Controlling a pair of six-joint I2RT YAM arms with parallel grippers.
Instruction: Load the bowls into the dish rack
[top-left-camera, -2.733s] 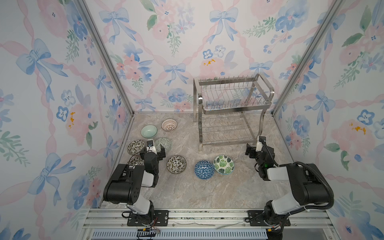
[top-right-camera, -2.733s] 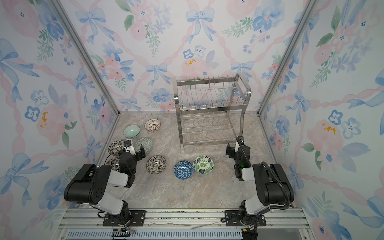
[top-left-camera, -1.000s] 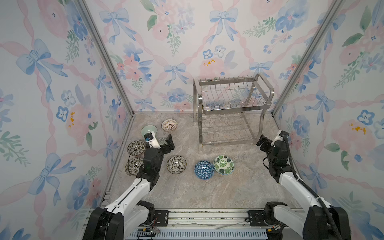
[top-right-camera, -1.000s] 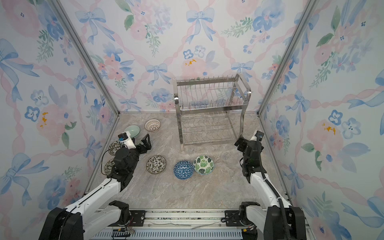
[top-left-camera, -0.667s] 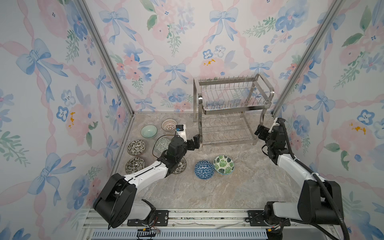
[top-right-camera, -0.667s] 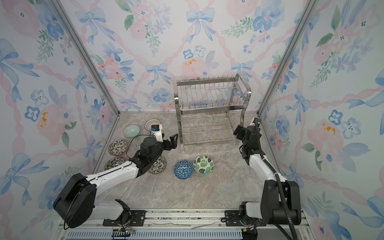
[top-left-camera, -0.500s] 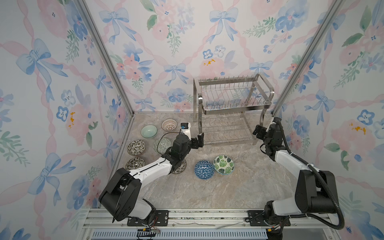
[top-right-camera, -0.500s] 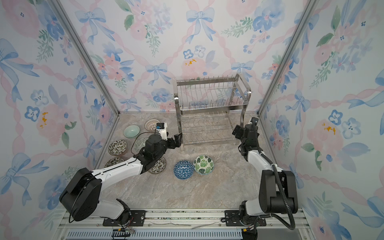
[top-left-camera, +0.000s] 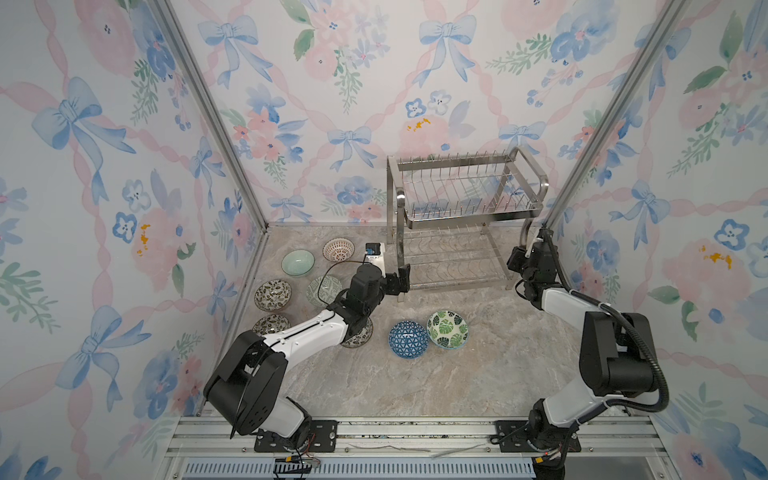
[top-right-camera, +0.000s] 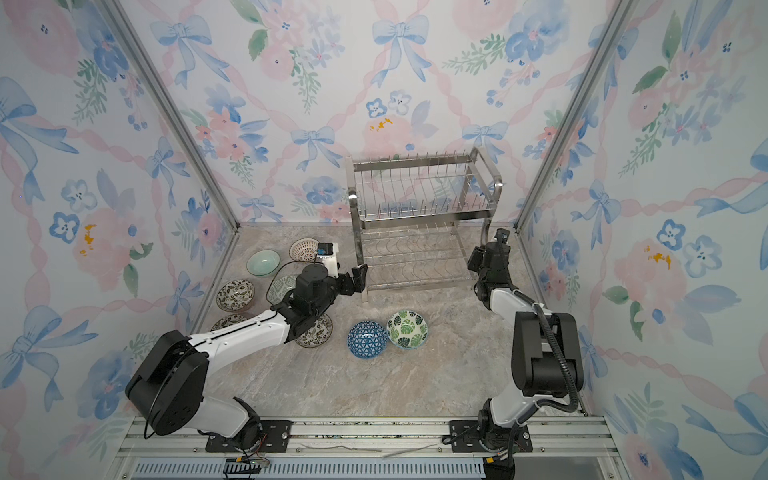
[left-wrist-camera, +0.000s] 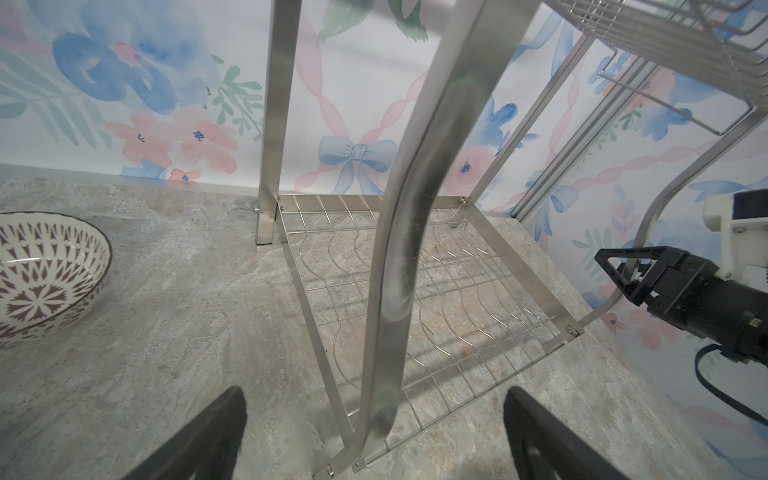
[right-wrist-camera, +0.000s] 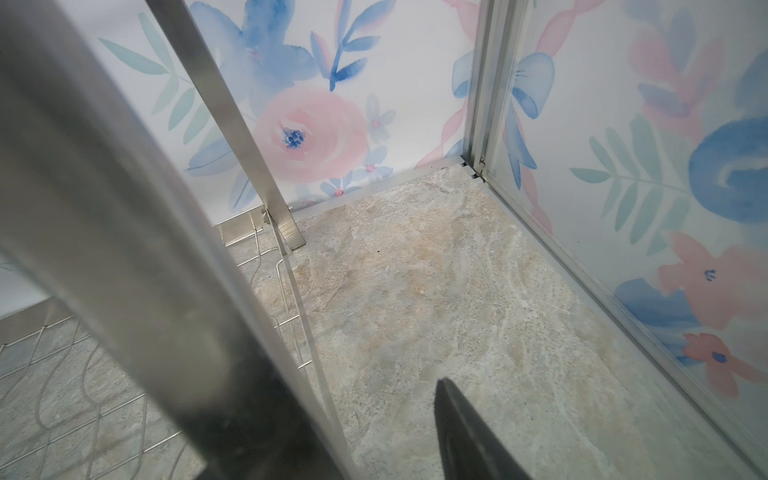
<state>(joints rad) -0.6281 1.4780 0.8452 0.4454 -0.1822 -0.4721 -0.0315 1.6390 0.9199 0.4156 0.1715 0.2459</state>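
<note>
The steel dish rack (top-left-camera: 465, 199) (top-right-camera: 419, 195) stands at the back with nothing on its tiers. Several bowls lie on the floor: blue-triangle (top-left-camera: 408, 338), green-leaf (top-left-camera: 447, 329), pale green (top-left-camera: 297, 263), red lattice (top-left-camera: 338, 249) (left-wrist-camera: 45, 274), dark floral (top-left-camera: 272, 295), green geometric (top-left-camera: 324, 290). My left gripper (top-left-camera: 401, 282) (left-wrist-camera: 374, 415) is open, its jaws astride the rack's front left leg (left-wrist-camera: 407, 249) without touching it. My right gripper (top-left-camera: 519, 270) (left-wrist-camera: 623, 270) is at the front right leg (right-wrist-camera: 145, 249). One of its fingers (right-wrist-camera: 465, 432) stands apart from the leg; the other is hidden.
A dark bowl (top-left-camera: 272, 324) lies near the left wall and another (top-left-camera: 357, 336) sits partly under my left arm. The rack stands close to the back wall and the right corner post (top-left-camera: 582, 166). Bare marble floor (top-left-camera: 415, 386) stretches in front of the bowls.
My left arm swung from the bowls on the left over to the rack's front left leg. My right arm moved up to the front right leg and its jaws have narrowed.
</note>
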